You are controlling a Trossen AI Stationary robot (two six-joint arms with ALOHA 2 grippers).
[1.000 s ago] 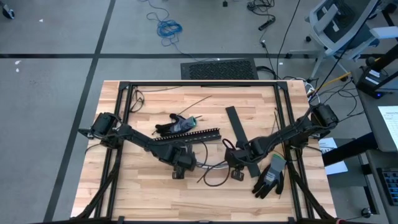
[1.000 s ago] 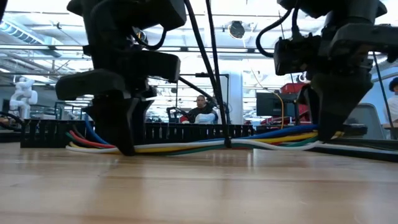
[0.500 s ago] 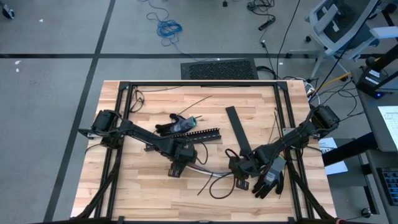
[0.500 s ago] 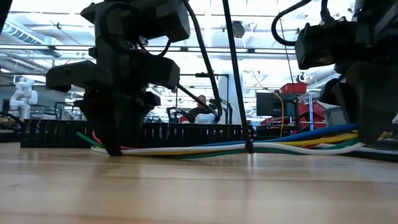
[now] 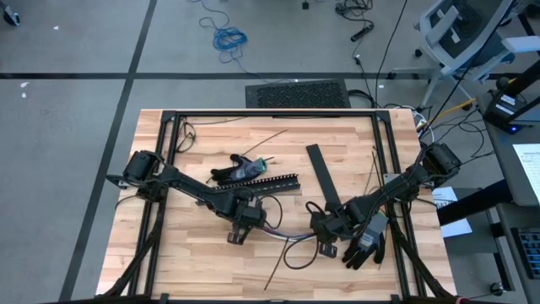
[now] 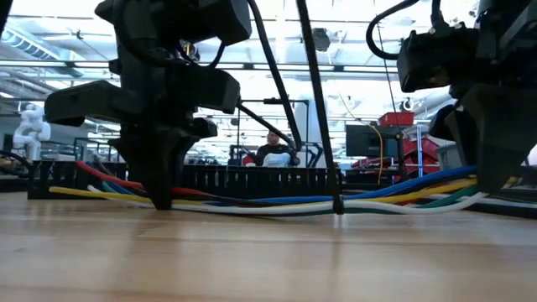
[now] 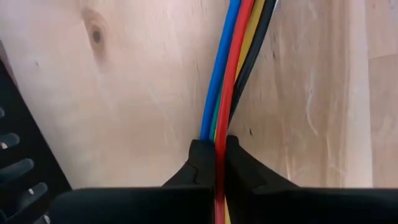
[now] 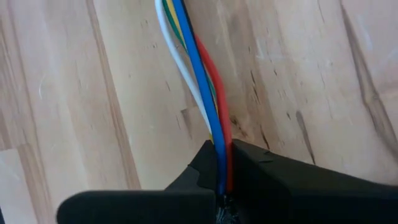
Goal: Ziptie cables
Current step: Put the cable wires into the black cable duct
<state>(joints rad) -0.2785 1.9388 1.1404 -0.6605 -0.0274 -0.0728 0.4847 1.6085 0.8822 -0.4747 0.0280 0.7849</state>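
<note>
Holding the cables (image 6: pixel 277 201) at both ends: my left gripper (image 7: pixel 214 155) pinches the blue, red, green, yellow and black strands tight between its fingers, my right gripper (image 8: pixel 222 163) clamps the blue, red, white and yellow-green strands likewise, and the bundle runs low over the table (image 5: pixel 194 262) between the two. Step in hand, as I judge it: gathering and straightening the bundle, a ziptie already looped around it. Next move calls for opening my left gripper to let go of the bundle.
</note>
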